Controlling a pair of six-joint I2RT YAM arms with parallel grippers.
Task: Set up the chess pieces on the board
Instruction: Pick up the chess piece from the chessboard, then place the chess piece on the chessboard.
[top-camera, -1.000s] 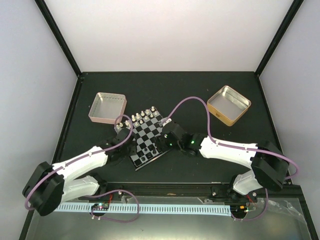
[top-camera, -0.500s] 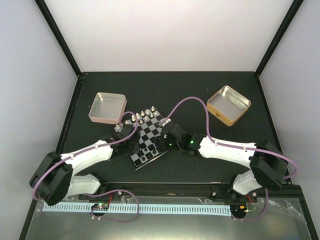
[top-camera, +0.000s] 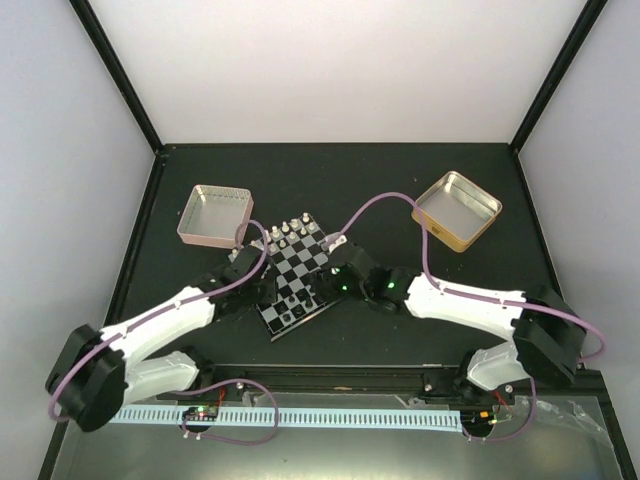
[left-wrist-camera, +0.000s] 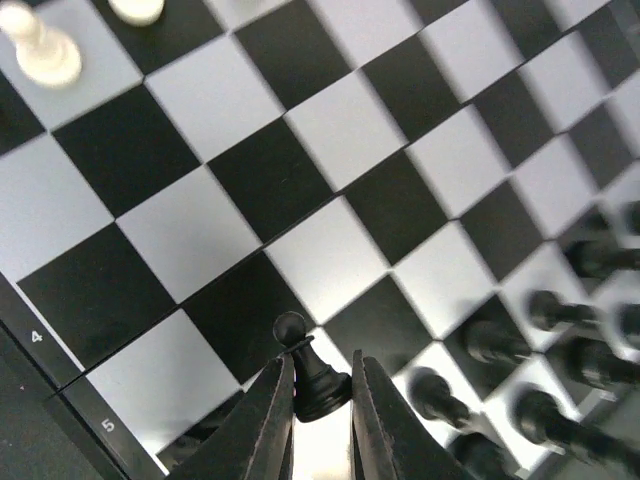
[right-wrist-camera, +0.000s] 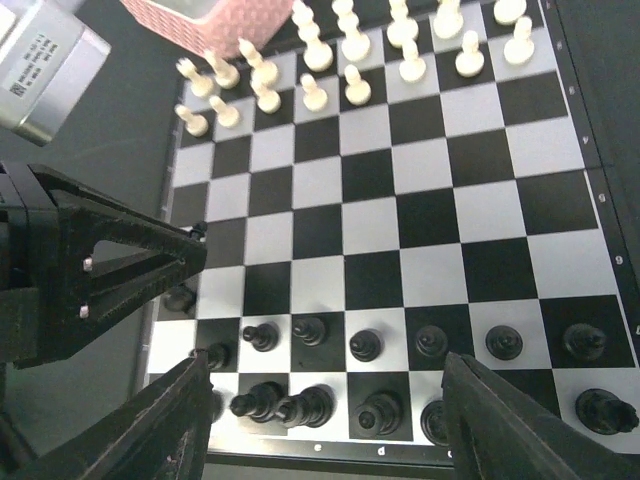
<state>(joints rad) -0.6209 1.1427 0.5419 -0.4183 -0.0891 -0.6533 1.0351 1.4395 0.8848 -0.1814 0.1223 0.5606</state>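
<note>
The board (top-camera: 300, 262) lies tilted mid-table, with white chess pieces (right-wrist-camera: 352, 40) in its far rows and black ones (right-wrist-camera: 365, 345) in its near rows. In the left wrist view my left gripper (left-wrist-camera: 322, 362) is shut on a black pawn (left-wrist-camera: 312, 378), held upright over a pale square by the board's left edge. Seen from above, that gripper (top-camera: 262, 288) is at the board's left side. My right gripper (right-wrist-camera: 325, 390) hovers open and wide over the near black rows with nothing in it, at the board's right side (top-camera: 328, 282).
A pink tin (top-camera: 213, 215) sits just beyond the board's far-left corner. A gold tin (top-camera: 457, 209) stands at the back right. The left arm's dark fingers (right-wrist-camera: 120, 265) reach in over the board's left edge in the right wrist view. Cables arc above both arms.
The left gripper's jaws have narrowed onto the black pawn and the left arm has shifted slightly. The right arm has edged a little away from the board.
</note>
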